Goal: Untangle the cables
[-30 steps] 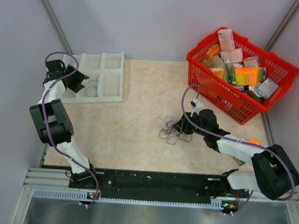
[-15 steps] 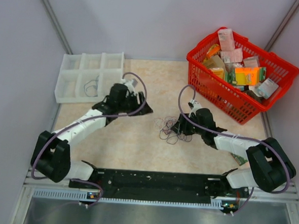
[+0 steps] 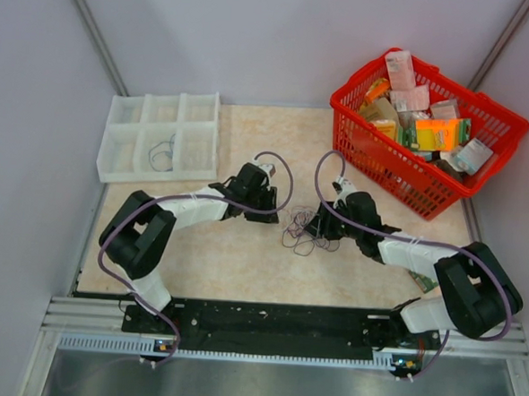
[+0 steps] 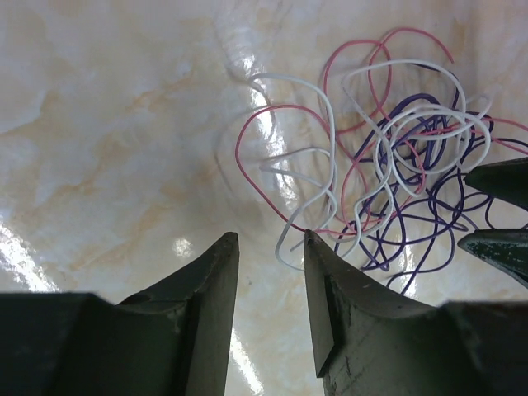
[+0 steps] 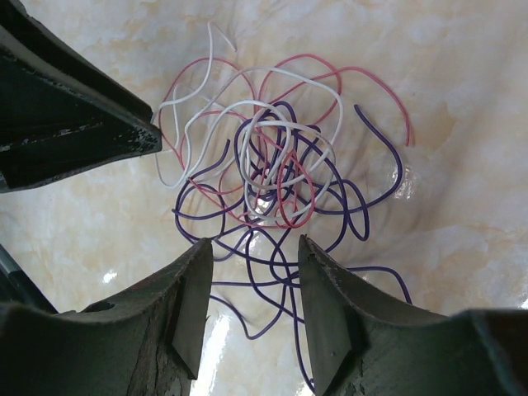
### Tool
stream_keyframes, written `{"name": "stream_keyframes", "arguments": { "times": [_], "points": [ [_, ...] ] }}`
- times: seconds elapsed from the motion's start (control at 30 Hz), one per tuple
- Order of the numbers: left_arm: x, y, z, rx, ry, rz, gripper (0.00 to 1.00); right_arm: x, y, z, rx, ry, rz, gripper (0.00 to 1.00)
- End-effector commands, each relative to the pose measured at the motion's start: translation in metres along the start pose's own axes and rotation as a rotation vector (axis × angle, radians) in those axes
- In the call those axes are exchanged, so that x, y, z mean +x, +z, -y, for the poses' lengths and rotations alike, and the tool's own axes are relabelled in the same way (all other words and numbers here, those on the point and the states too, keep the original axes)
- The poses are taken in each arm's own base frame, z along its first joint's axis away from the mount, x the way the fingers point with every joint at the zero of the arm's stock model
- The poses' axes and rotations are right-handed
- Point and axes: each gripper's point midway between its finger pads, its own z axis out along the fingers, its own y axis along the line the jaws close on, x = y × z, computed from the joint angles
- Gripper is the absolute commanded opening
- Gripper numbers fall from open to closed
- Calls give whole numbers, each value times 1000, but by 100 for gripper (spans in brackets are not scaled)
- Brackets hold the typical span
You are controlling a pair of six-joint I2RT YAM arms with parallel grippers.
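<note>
The cables (image 3: 303, 236) lie as a small knot of thin purple, pink and white wires on the pale table, mid-right. My left gripper (image 3: 275, 204) is open just left of the knot. In the left wrist view (image 4: 268, 239) its tips sit at the near end of a white loop, with the knot (image 4: 412, 136) ahead to the right. My right gripper (image 3: 316, 223) is open at the knot's right side. In the right wrist view (image 5: 253, 243) purple strands lie between its fingers, and the knot (image 5: 272, 169) is just ahead. One separate dark wire (image 3: 162, 153) lies in the white tray.
A white compartment tray (image 3: 115, 144) stands at the back left. A red basket (image 3: 482, 157) full of packets stands at the back right, close behind my right arm. Grey walls close in the table at the back and both sides.
My left arm has swung from the white tray at the back left across to the knot's left side. My right gripper has shifted slightly and stays at the knot.
</note>
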Motion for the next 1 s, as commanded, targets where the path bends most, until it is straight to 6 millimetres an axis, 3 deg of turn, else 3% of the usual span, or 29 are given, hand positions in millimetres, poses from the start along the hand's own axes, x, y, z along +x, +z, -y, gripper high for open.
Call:
{"name": "stream_keyframes", "arguments": {
  "times": [0.0,0.17,0.3,0.37,0.53,0.67,0.77,0.9,0.97],
  "points": [
    [-22,7,9,11,17,57,40,-20,2,-15,-45,-19,45,46],
    [-13,8,25,117,-28,46,29,-19,5,-15,-46,-18,40,46],
    [-13,3,28,125,-37,41,7,-16,8,-17,-64,-8,24,45],
    [-17,-8,35,146,-30,56,0,-15,10,-16,-58,-5,14,45],
    [-28,-56,66,259,9,97,0,-11,17,-8,-21,5,-21,44],
    [-44,-123,100,377,74,183,0,-10,22,3,42,17,-36,26],
    [-65,-181,109,362,146,313,0,-10,22,13,103,31,-36,15],
    [-97,-282,106,256,218,558,0,-10,19,28,192,45,-24,1],
    [-111,-340,103,208,244,713,0,-11,17,36,241,50,-14,0]
  ]
}}
